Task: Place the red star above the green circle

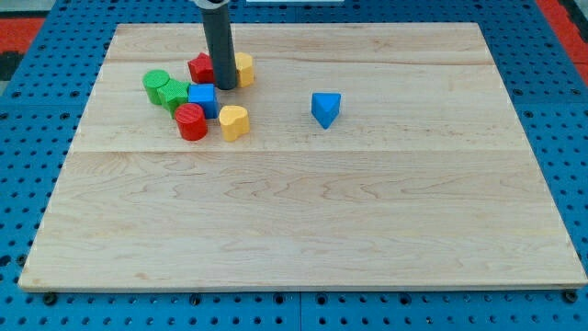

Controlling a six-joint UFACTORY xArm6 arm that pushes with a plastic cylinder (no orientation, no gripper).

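The pale wooden table [303,211] shows smooth, matt grain in long planks. The small red star block [200,67] and the green round block [155,85] look like matt plastic. The dark rod tool [223,85] has a dull sheen.

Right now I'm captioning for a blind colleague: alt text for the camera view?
My tip rests between the red star and a yellow block, upper left on a wooden board. The green circle sits just left of the star.

Star [201,67] right of circle [155,85]
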